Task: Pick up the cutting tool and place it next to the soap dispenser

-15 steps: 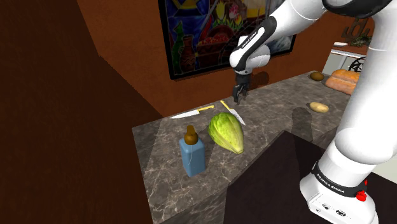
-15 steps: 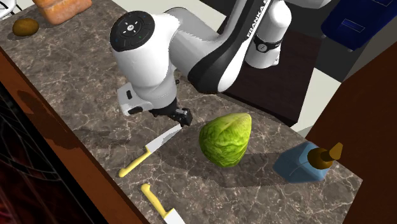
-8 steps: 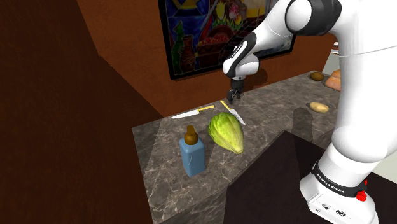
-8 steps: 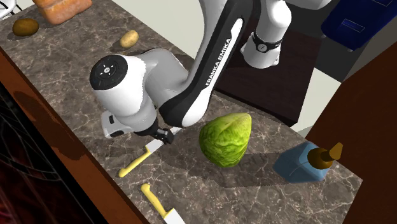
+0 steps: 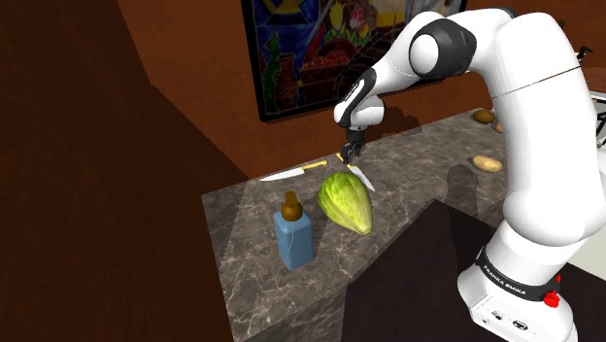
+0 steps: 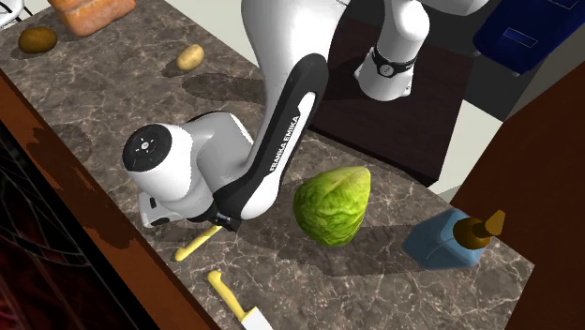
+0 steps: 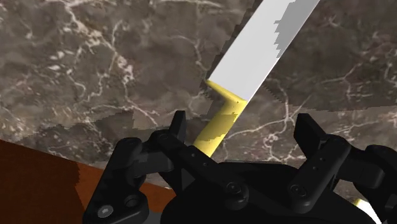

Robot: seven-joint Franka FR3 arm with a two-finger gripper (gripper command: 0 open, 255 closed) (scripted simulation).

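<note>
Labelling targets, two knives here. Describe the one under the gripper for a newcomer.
On the dark veined counter, find the green cabbage. The knife lies beside it, under the open gripper. The other knife lies farther from the cabbage, by the counter's edge.

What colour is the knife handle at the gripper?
Yellow handle; the wrist view shows it best.

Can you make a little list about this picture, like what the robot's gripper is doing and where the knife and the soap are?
knife: flat on the counter, beside the cabbage
gripper: open around the knife's yellow handle, not squeezing it
soap dispenser: blue, upright, on the cabbage's other side
second knife: lying closer to the wall, away from the gripper
</note>
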